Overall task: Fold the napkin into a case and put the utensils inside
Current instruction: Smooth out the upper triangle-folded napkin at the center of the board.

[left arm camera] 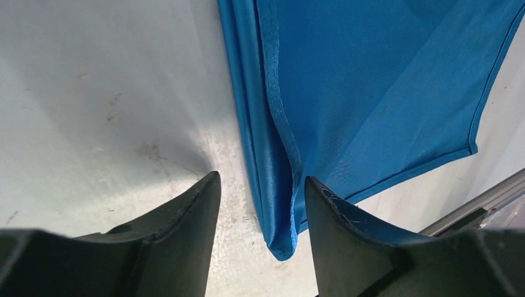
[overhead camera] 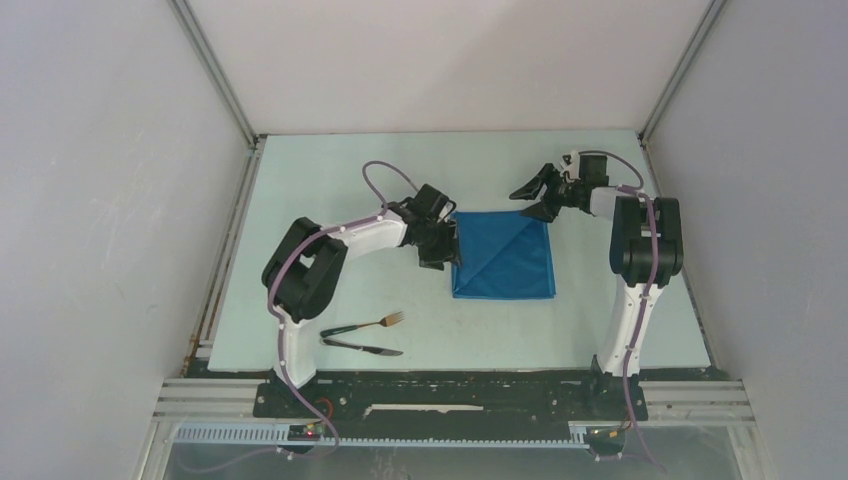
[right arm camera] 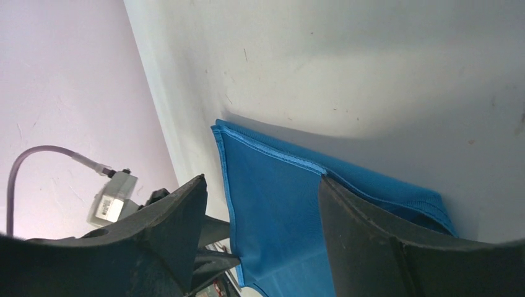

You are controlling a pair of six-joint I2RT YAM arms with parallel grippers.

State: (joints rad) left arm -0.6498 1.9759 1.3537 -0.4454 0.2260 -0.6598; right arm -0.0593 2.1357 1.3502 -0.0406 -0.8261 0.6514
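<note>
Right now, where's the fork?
Top external view: the fork lies near-left on the table, just right of the left arm's base, the knife beside it on the near side, apart from the napkin.

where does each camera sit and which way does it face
Top external: above and behind the bases, looking down on the table, the napkin, fork, knife; left arm and right arm show.
Left wrist: on the left arm, facing down at the napkin's edge; open left gripper shows.
Right wrist: on the right arm, facing the napkin's corner; open right gripper shows.
All share the napkin.
</note>
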